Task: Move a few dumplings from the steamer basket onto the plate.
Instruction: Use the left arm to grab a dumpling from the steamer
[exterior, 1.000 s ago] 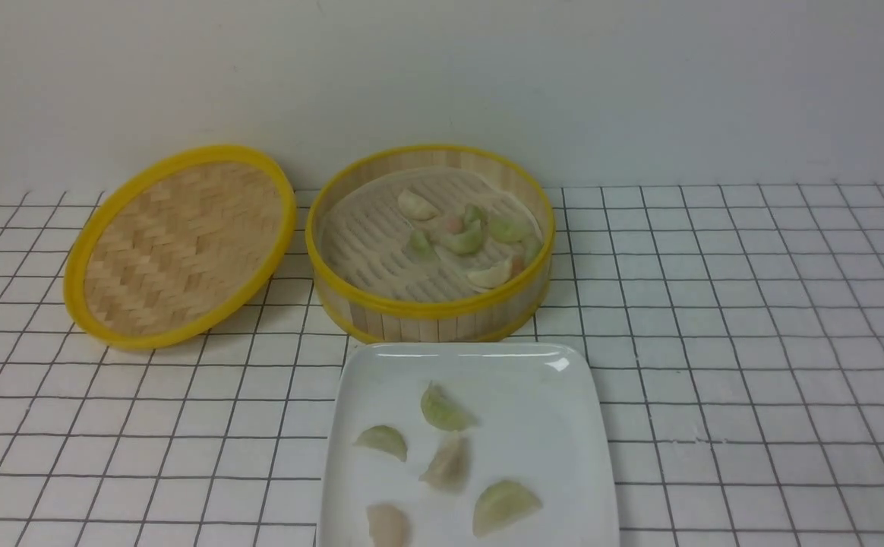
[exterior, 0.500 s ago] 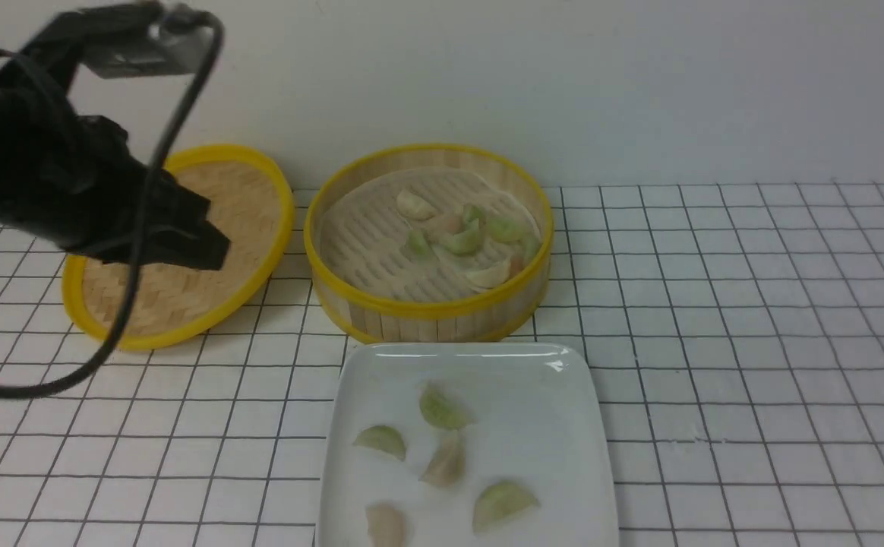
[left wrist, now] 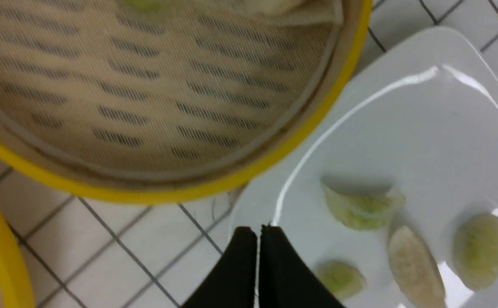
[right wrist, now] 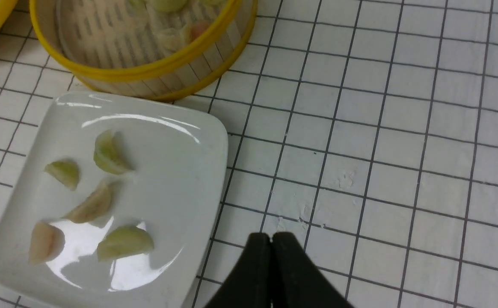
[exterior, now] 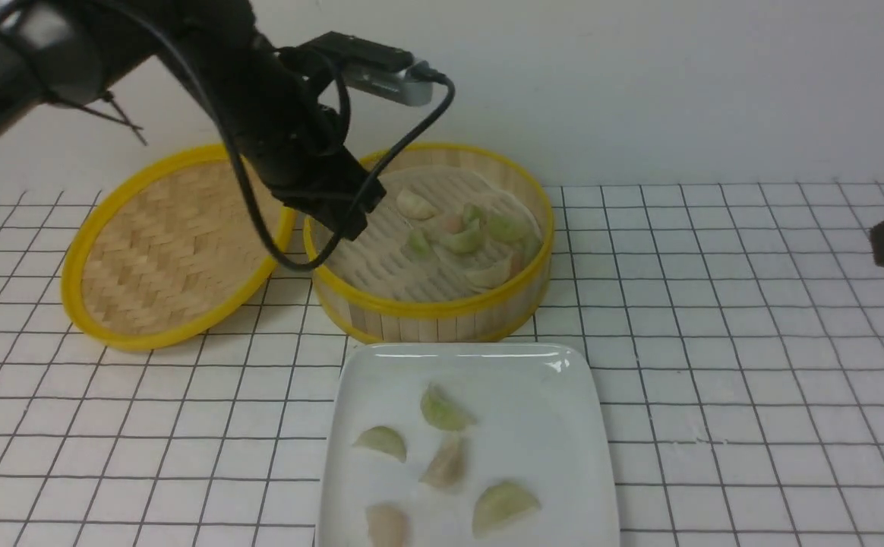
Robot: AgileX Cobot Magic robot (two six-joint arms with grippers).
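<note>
A woven bamboo lid (exterior: pixel 176 247) is seen at the left of the tiled table (exterior: pixel 715 342). The left gripper (left wrist: pixel 257 231) is held above the left side of the steamer basket (exterior: pixel 427 310), its jaws pressed together on nothing. Several dumplings (exterior: pixel 463 239) are gathered in the basket's right half; five more are spread over the white square plate (exterior: pixel 563 425) just in front. At the far right, the right gripper (right wrist: pixel 271 237) is held over bare tiles, closed and empty.
</note>
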